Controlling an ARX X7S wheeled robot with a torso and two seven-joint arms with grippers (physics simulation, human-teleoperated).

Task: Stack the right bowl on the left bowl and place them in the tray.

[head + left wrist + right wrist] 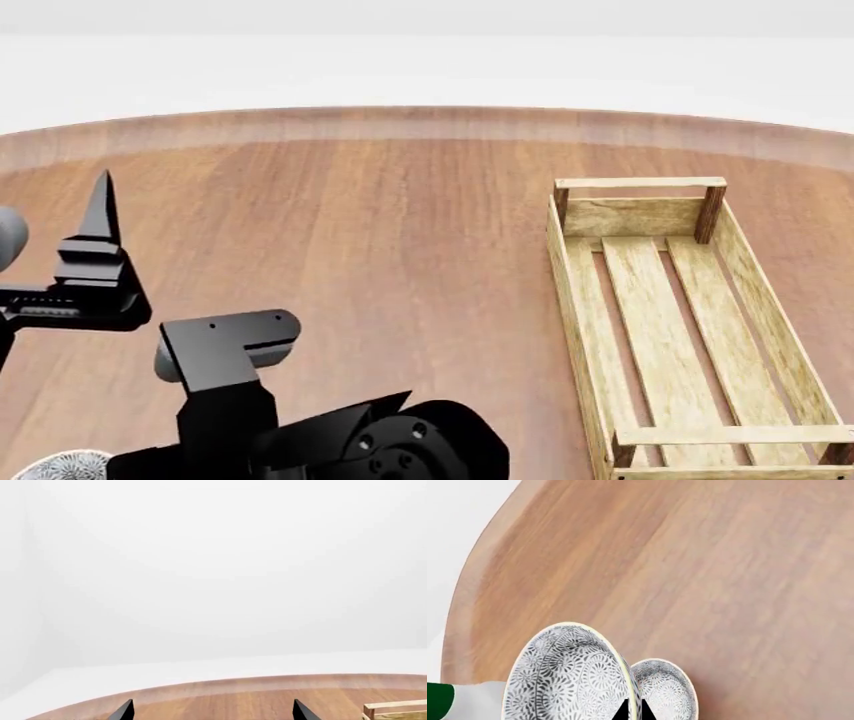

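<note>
The right claw (632, 711) is clenched on the thin rim of a patterned bowl (567, 680). This is judged to be the right bowl. It is held tipped up on its side, just beside the other bowl (662, 692), and it cannot be told if the two are touching. Both bowls are by the near left edge of the bench (374, 220). The left claw (212, 714) is spread wide and nothing is held in it. The tray (567, 290) is near the right edge of the bench, well apart from the bowls, and nothing is seen in it.

Things could go wrong from here. Only a small bit of rim is pinched, so the bowl could slip out or swing if it is moved fast. If it is let go while it is tipped, it could land crooked on the other bowl or knock it away. The bench edge is near, so a pushed bowl could be lost over the side. The way to the tray is long, so a loose stack could fall apart.

The grip and both bowls are shown well only in the right wrist view. In the head view only a bit of one bowl is seen, but the whole tray is shown there. In the left wrist view only a corner of the tray is seen.
</note>
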